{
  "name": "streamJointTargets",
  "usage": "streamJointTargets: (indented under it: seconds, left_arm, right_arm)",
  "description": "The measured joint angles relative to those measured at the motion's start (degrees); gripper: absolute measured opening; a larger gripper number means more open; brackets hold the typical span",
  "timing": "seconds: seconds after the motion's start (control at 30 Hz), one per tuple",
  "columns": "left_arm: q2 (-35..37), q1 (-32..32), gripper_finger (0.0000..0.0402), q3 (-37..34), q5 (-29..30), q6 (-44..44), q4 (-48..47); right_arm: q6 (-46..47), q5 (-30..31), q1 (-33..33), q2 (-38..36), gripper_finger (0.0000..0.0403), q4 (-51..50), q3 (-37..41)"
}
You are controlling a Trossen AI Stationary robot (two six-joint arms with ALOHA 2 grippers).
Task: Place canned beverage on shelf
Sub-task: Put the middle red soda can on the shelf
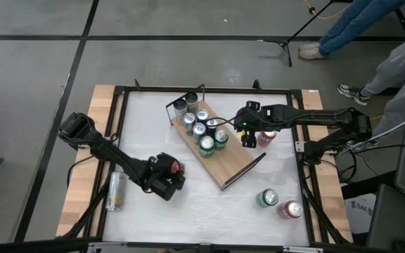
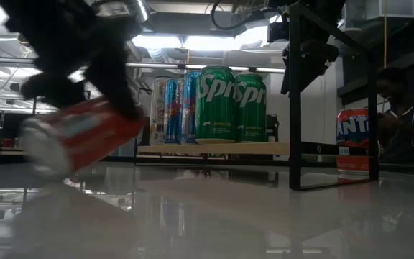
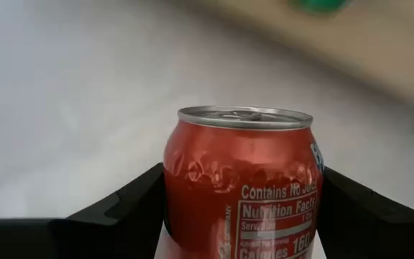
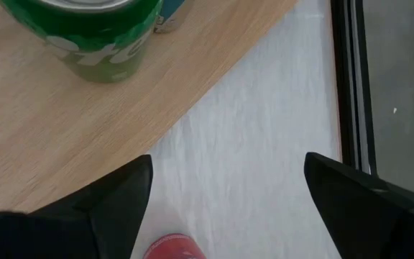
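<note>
1 red can, silver lid, dented side, between left gripper jaws

A red can, tilted, sits clamped between the left gripper's jaws near the bench's middle. The light-brown wooden shelf lies diagonally on the bench, green, blue and silver cans clustered at one end.

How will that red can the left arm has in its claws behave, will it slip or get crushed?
The red can sits between the left gripper's fingers, tilted in the low view. Its smooth, round metal wall could probably slip or twist. The sealed top suggests it is full, so likely heavy and stiff. Laid down, it would probably roll.
</note>
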State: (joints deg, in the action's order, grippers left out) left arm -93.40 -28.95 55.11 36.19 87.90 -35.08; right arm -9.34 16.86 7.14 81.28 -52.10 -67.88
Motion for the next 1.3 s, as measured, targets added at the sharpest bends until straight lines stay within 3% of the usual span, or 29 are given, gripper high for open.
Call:
streamJointTargets:
  seconds: [0.13, 0.27, 0.63, 0.93, 1.3]
  left_arm:
    - [-0.03, 1.09, 0.0267, -0.04, 7.63, -11.19, 6.92]
    - [-0.03, 2.33, 0.0267, -0.04, 11.38, -23.16, 14.74]
    - [-0.03, 5.54, 0.0269, -0.04, 9.63, -51.94, 39.12]
    - [-1.23, 7.99, 0.0269, -0.04, 9.69, -61.88, 54.7]
    - [-11.93, 9.27, 0.027, 0.0, 6.51, -72.12, 78.4]
  right_arm:
    - [0.0, -0.04, 0.0, -0.32, 0.0353, -2.02, -0.99]
    - [-0.02, -1.35, 0.0, -0.4, 0.0353, -3.9, -4.06]
    - [-0.18, -21.51, -0.04, -0.44, 0.0353, -1.09, -9.29]
    - [-0.22, -24.06, -0.04, -0.44, 0.0353, 0.96, -9.38]
    - [-5.53, -30.05, 0.0, -0.44, 0.0353, 1.15, -9.38]
